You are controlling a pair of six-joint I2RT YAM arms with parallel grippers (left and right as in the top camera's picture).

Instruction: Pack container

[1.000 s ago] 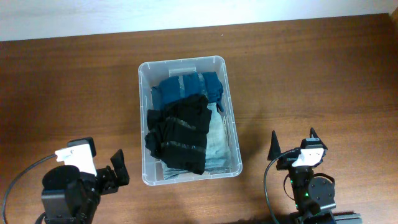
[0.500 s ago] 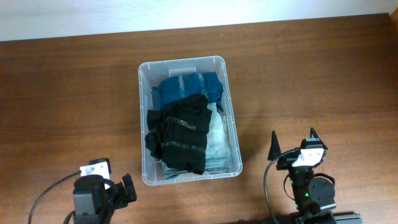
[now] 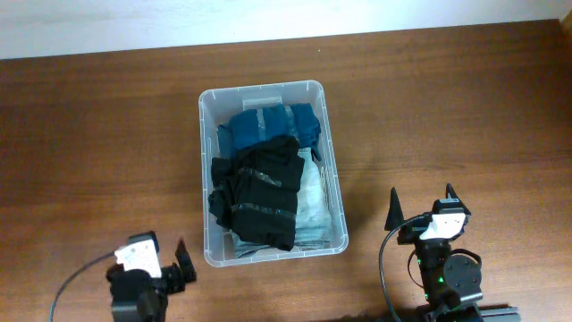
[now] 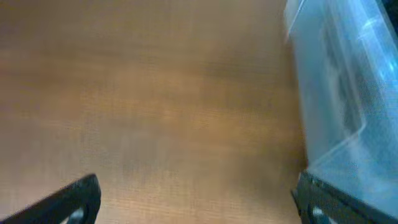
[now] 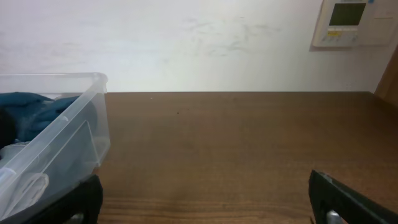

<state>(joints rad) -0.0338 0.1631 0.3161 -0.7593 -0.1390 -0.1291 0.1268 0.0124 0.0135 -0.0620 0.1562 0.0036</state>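
Observation:
The clear plastic container [image 3: 268, 94] stands mid-table, filled with folded clothes: a blue garment [image 3: 268, 125] at the back, a black garment [image 3: 257, 190] on top, a pale one [image 3: 315, 201] beneath. My left gripper [image 3: 165, 264] is open and empty at the front left, close to the container's front-left corner [image 4: 339, 106]. My right gripper [image 3: 420, 210] is open and empty at the front right, beside the container's wall [image 5: 56, 149].
Bare wooden tabletop [image 3: 447, 107] surrounds the container. A white wall [image 5: 205, 43] with a thermostat panel [image 5: 351, 22] lies beyond the table's far edge.
The left arm has drawn back toward the front edge and shifted right, nearer the container's front-left corner. The right arm and the clothes have not moved.

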